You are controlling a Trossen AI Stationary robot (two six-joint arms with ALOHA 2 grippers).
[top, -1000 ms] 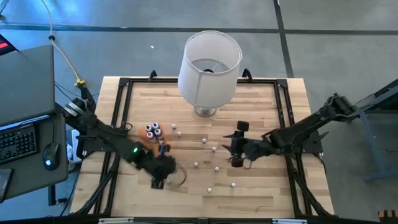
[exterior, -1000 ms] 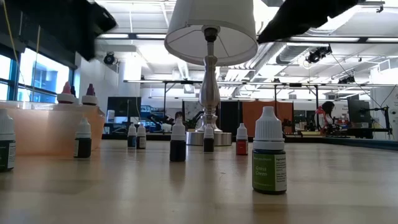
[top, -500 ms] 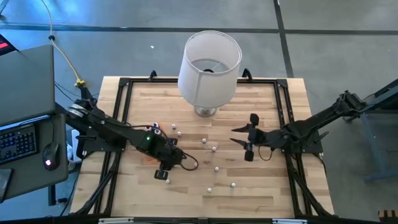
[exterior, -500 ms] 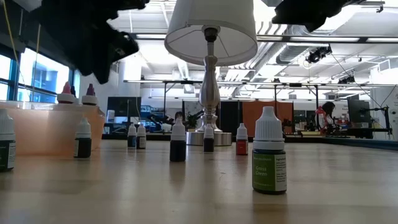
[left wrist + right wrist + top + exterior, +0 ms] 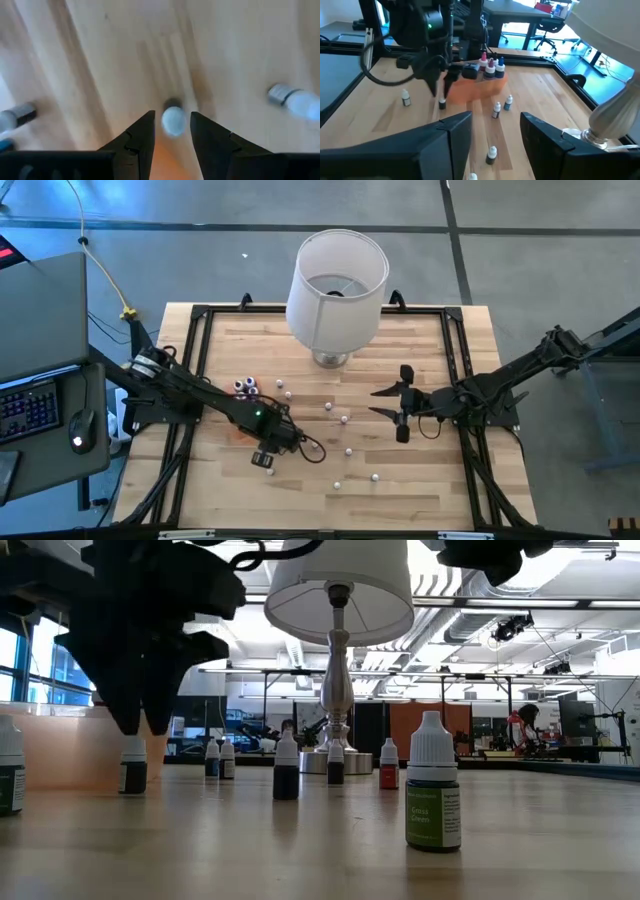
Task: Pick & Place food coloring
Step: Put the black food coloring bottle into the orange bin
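Arms reach inward over the table (image 5: 430,490): the left gripper (image 5: 135,725) points straight down, jaws spread above a small bottle (image 5: 173,121) beside the orange tray (image 5: 480,86), while the right gripper (image 5: 397,406) hovers high, jaws spread.

blurred: bottle (image 5: 173,120) below left hand (image 5: 170,131) fingers | cut off: lampshade (image 5: 338,575)

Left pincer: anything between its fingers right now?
No. In the left wrist view a white-capped bottle stands just below the tips of the left pincer, fingers open, not gripping. The low view shows the pincer just above it.
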